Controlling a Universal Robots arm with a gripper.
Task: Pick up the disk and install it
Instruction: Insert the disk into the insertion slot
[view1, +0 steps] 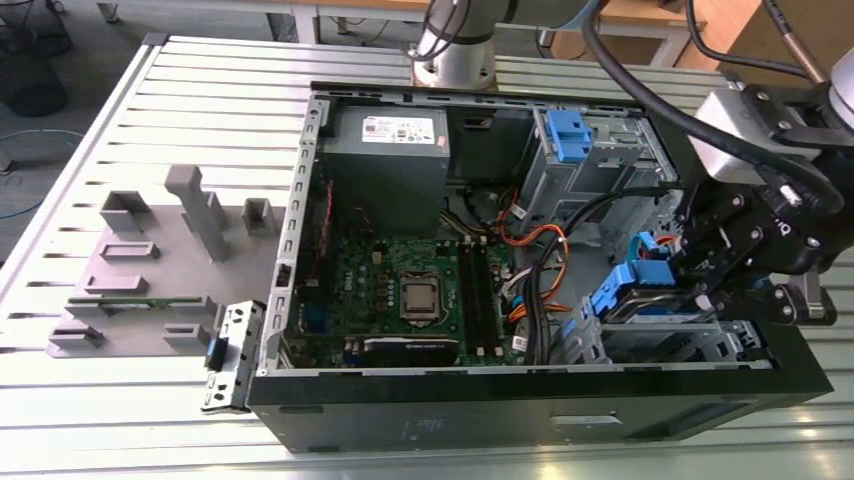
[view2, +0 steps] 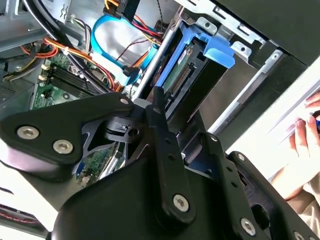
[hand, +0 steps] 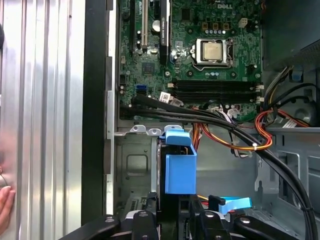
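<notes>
A: End effector (hand: 175, 221) state?

B: Clenched on the disk (hand: 179, 167), with fingers on either side of it in both wrist views. The disk stands on edge between the fingertips, blue rails (view2: 200, 45) leading, inside the computer case (view1: 534, 410).

A: Where in the case?

B: At the mouth of the grey drive cage (hand: 131, 165), just ahead of the end effector. Can't tell how deep it sits.

A: Step?

B: Install, I'd say. Pickup looks done, the disk is off the tabletop (view1: 200, 90).

A: How to do it well?

B: Keep the disk square to the cage so the blue rails meet the guides together; a tilt would likely jam it. Push slow and straight along the slot. Keep the grip firm so the disk doesn't slip back between the fingers.

A: Risks?

B: The cable bundle (hand: 240, 135) runs close beyond the disk, between it and the motherboard (hand: 210, 55), and could snag the far end. There's also a person's hand (view2: 304, 134) outside the case, off to the side of the end effector. It's apart from the end effector, flagging anyway.
</notes>
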